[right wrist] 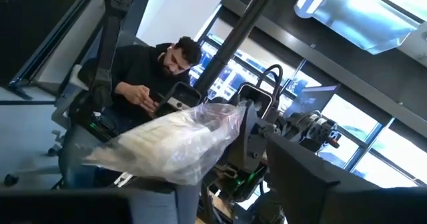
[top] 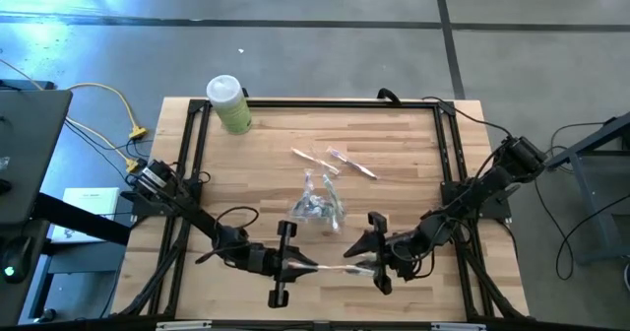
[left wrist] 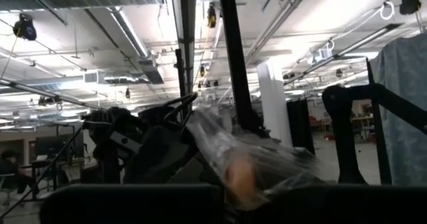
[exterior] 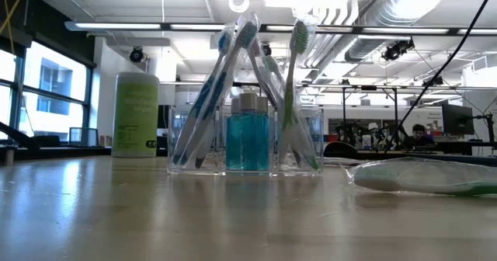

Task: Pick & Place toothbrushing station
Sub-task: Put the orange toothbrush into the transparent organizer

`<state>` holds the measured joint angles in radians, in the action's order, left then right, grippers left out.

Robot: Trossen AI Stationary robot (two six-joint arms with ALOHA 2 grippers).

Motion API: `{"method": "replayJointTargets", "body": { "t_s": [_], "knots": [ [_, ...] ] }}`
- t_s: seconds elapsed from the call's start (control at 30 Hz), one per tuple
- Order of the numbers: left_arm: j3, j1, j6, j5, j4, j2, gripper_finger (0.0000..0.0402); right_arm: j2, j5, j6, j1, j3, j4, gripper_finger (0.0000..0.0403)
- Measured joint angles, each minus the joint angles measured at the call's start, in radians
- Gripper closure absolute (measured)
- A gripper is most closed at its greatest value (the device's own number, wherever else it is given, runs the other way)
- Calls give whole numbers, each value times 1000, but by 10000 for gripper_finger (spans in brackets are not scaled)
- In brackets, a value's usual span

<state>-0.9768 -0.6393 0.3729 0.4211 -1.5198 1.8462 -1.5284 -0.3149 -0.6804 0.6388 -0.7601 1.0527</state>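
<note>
- Near the worktop's (top: 394, 149) front edge, the left pincer (top: 313, 268) grips one wrapped toothbrush (top: 340, 268) and the right pincer is closing on its other end.
- Only the low view shows the holder's (exterior: 245, 140) blue bottle (exterior: 248, 133).

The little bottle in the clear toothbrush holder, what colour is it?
Blue, with a pale cap. The bottle in the clear holder shows best in the low view.

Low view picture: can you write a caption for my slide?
Clear organizer holding toothbrushes and blue mouthwash, beside a green canister.
</note>
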Motion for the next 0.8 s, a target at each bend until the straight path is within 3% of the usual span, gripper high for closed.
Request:
{"method": "replayJointTargets", "body": {
  "t_s": [0.3,0.47,0.8],
  "knots": [
    [0,10,-30,2,29,0,365,0,5,-6,0,0,0,384],
    [0,11,-51,2,72,0,364,0,6,24,4,0,-1,400],
    [0,-12,120,-15,149,0,348,0,-8,33,11,0,-39,401]
  ]
}}
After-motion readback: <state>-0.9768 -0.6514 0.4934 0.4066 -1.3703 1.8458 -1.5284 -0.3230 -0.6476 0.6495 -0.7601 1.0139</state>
